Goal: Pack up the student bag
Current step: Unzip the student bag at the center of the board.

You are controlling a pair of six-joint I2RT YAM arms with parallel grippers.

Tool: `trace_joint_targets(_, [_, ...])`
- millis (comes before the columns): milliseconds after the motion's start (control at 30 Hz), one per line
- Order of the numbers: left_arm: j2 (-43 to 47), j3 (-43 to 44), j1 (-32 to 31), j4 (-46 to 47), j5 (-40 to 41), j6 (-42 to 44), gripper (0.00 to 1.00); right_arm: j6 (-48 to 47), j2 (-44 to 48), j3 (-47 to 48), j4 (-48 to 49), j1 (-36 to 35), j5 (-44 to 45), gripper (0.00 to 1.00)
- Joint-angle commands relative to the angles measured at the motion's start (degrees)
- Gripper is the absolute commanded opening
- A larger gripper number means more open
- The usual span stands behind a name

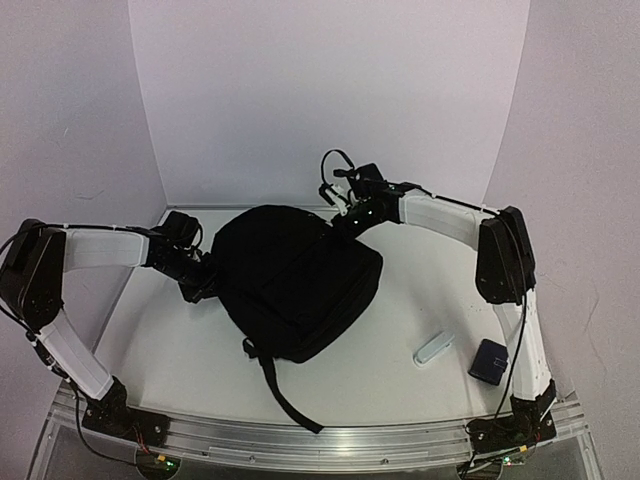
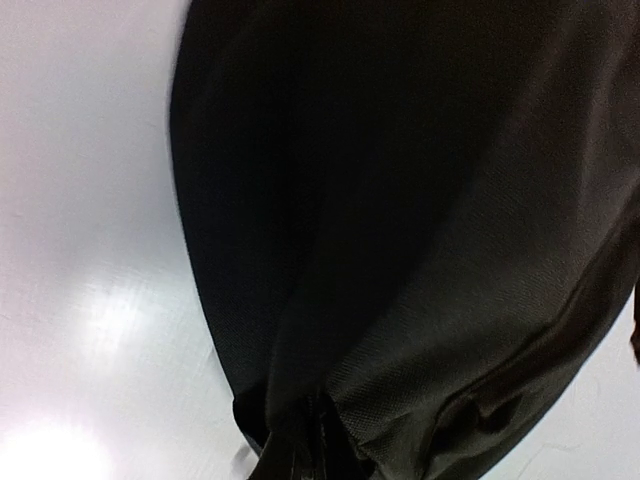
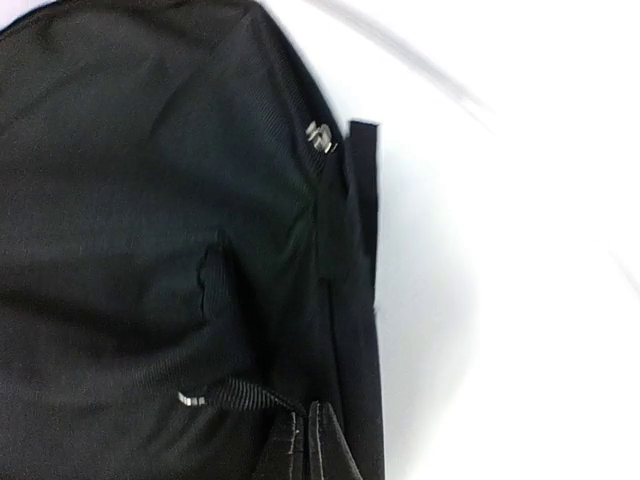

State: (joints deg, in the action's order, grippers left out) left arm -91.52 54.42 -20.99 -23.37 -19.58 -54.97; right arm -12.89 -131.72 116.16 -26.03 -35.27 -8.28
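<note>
The student bag (image 1: pixel 295 280), a large soft black backpack, lies in the middle of the white table with a strap (image 1: pixel 290 400) trailing toward the front edge. My left gripper (image 1: pixel 200 285) is at the bag's left edge. In the left wrist view its jaws (image 2: pixel 305 445) are shut on a gathered fold of the bag's fabric (image 2: pixel 420 250). At the bag's far right corner my right gripper (image 1: pixel 345 222) is shut too. Its fingertips (image 3: pixel 308 430) pinch a black pull cord (image 3: pixel 240 393) with a metal end that runs into them. A metal zip slider (image 3: pixel 320 135) shows further up the seam.
A white oblong object (image 1: pixel 434 348) and a small dark-blue pouch (image 1: pixel 489 360) lie on the table at the front right, near the right arm's base. White walls close in the back and both sides.
</note>
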Motion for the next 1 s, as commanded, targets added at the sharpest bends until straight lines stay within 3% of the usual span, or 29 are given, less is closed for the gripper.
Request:
trace_joint_targets(0, [2.75,1.41,-4.72,-1.99,-2.4,2.68,0.0,-0.87,-4.07,7.97,0.1,2.13,6.87,0.0])
trace_joint_targets(233, [2.32,3.02,-12.74,-2.26,-2.29,1.26,0.0,0.85,-8.16,16.34,0.05,1.96,3.11,0.0])
trace_joint_targets(267, [2.67,2.85,-12.76,-2.75,-1.27,0.91,0.05,0.94,-8.14,16.82,-0.03,1.94,2.59,0.0])
trace_joint_targets(300, [3.15,2.77,-12.75,-3.22,-0.26,0.72,0.13,1.06,-7.68,16.86,-0.07,1.96,2.27,0.06])
trace_joint_targets(367, [4.14,3.06,-12.68,-3.82,1.35,0.57,0.35,1.58,-5.96,16.01,-0.14,2.08,1.74,0.3])
trace_joint_targets(400, [4.75,3.67,-12.73,-4.59,2.53,0.74,0.49,2.05,-3.98,14.82,-0.48,2.38,0.8,0.5])
trace_joint_targets(467, [5.62,5.7,-12.68,-6.0,4.3,2.21,0.68,2.8,1.04,11.92,-1.34,3.42,-2.28,0.75])
trace_joint_targets(567, [5.72,10.45,-12.68,-8.98,6.02,6.66,0.82,0.77,10.42,4.87,-3.71,5.6,-7.25,0.96])
trace_joint_targets(733, [2.47,20.63,-12.8,-15.03,6.59,15.37,0.96,-6.49,24.17,-8.33,-13.72,10.64,-14.36,0.98])
trace_joint_targets(967, [-2.33,26.86,-12.85,-17.59,5.02,21.68,0.97,-25.8,35.51,-23.97,-38.18,22.19,-15.42,0.98])
